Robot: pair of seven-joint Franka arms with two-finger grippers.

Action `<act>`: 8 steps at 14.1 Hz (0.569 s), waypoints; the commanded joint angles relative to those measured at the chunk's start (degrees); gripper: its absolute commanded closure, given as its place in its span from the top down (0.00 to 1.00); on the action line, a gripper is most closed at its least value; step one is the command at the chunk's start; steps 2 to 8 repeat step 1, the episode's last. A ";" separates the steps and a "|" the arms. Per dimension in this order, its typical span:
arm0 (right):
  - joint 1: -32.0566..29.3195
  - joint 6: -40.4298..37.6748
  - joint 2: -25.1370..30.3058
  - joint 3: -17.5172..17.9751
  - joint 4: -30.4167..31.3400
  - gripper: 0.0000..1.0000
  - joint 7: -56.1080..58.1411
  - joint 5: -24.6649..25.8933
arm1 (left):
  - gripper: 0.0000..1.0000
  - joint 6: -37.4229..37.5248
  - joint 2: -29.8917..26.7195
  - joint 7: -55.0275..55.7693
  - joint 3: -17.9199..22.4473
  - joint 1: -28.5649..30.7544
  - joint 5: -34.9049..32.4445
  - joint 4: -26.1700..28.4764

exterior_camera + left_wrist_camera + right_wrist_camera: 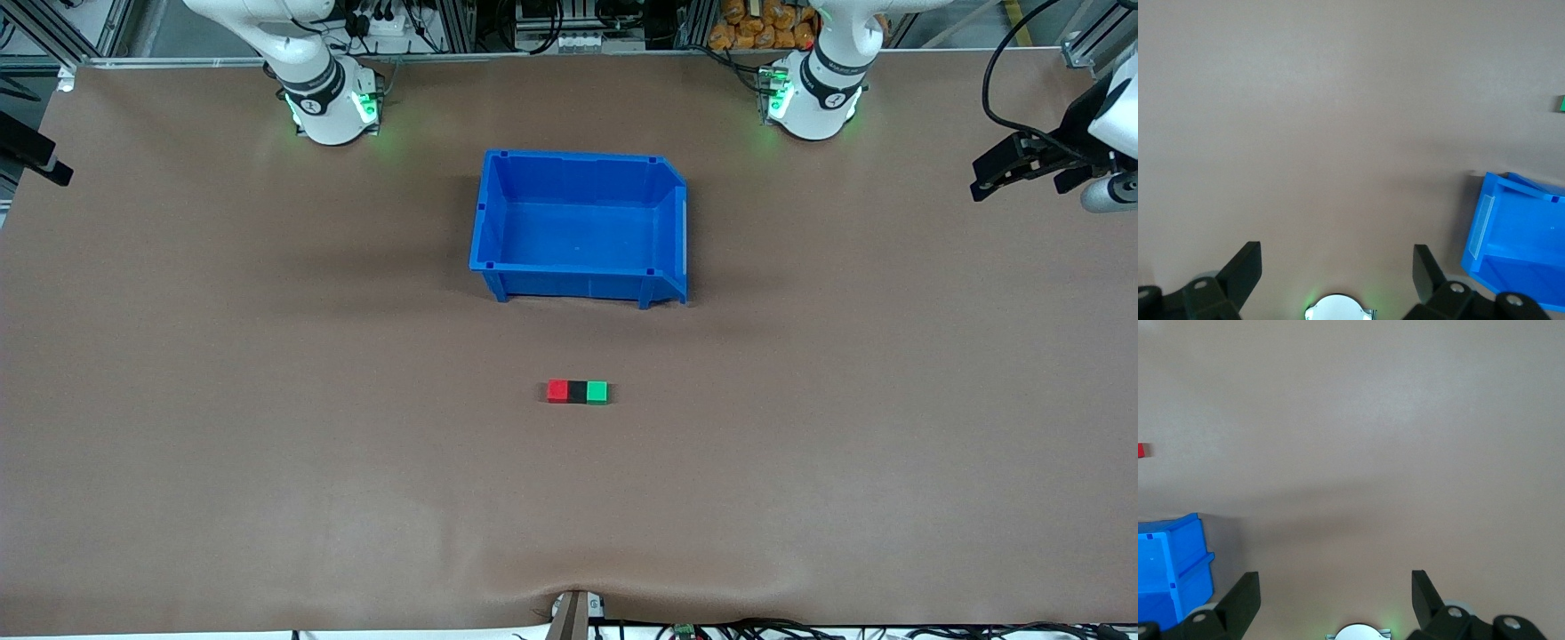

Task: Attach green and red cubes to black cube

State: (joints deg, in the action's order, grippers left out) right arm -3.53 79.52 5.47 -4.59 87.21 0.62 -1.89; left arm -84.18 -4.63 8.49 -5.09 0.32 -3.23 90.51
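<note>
— Brown table [267, 444] spreads wide around you; what sits in the middle?

— You have the red cube [557, 391], black cube [578, 392] and green cube [597, 392] touching in one row, black between, red toward the right arm's end. They lie nearer the front camera than the blue bin [498, 213], with bare mat all round.

— And your grippers?

— Your left gripper [1338, 267] and right gripper [1336, 587] both hang over bare table at its ends, fingers spread wide, holding nothing. Both arms wait.
</note>
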 commanded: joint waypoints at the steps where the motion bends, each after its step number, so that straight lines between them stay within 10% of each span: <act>1: -0.51 -0.68 -0.54 0.11 -0.99 1.00 -0.27 -1.01 | 1.00 1.04 1.29 -0.58 -0.18 0.03 -1.25 -2.35; 8: -0.51 -0.68 -0.54 0.11 -0.99 1.00 -0.27 -1.01 | 1.00 1.04 1.29 -0.58 -0.18 0.03 -1.25 -2.35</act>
